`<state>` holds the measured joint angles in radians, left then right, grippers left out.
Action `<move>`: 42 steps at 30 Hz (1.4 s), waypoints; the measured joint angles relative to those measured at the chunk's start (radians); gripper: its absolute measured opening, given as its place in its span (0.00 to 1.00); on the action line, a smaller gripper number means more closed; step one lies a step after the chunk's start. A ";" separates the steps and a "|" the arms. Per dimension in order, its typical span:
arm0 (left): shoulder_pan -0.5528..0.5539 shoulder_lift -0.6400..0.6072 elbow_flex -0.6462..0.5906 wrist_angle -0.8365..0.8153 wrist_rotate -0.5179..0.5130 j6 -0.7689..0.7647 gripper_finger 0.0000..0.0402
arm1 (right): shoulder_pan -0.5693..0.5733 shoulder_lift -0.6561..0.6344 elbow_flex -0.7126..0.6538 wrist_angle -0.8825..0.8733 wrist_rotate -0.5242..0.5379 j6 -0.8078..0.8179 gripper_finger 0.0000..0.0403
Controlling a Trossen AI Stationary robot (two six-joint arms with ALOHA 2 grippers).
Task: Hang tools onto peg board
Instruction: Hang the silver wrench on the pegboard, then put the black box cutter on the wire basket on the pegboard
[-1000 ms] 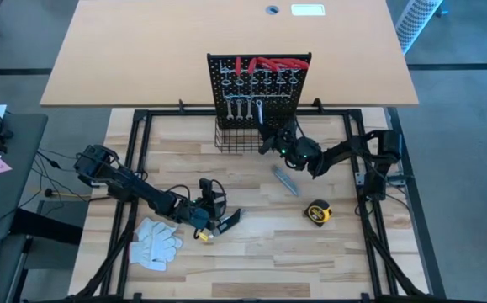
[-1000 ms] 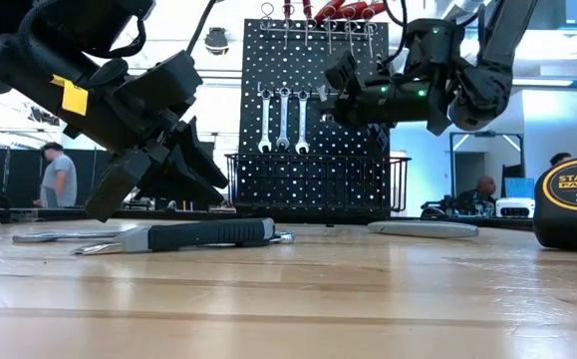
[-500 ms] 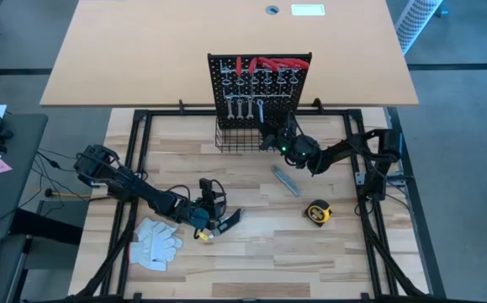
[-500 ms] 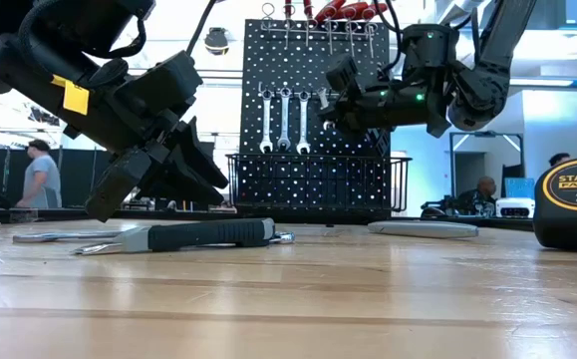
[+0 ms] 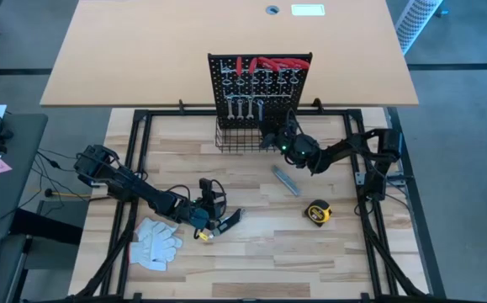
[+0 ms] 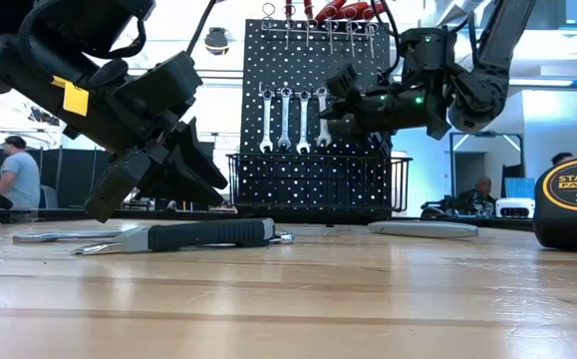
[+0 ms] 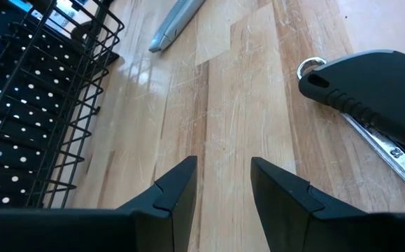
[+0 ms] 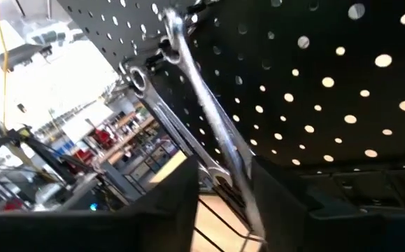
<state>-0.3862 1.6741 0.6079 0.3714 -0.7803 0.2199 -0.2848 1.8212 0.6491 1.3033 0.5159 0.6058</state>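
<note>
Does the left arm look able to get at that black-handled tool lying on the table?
Probably yes. The left tool stands open, empty, just off the black-handled tool, with bare table between and nothing across the way.

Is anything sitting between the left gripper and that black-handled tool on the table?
Nothing visible does. The left gripper hangs open over bare wood, and the black-handled tool lies just ahead and to one side of it, with only clear table between them. The grey utility knife lies farther off, beside the wire basket.
</note>
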 joint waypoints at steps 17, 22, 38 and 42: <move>0.000 0.000 0.000 -0.023 0.000 -0.023 0.32 | 0.091 -0.316 0.000 -0.508 -0.011 -0.196 0.51; 0.000 -0.001 0.000 -0.047 -0.032 -0.053 0.32 | 0.227 -0.360 0.000 -0.481 0.091 -0.354 0.49; -0.222 -0.452 -0.208 -0.462 0.024 -0.566 0.32 | 0.695 -0.374 0.000 -0.751 0.213 -0.353 0.42; -0.284 -0.453 -0.284 -0.319 0.062 -0.580 0.32 | 0.808 -0.293 0.000 -0.717 0.220 -0.255 0.41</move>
<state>-0.6698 1.2206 0.3243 0.0522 -0.7181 -0.3604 0.5236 1.5284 0.6495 0.5868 0.7358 0.3504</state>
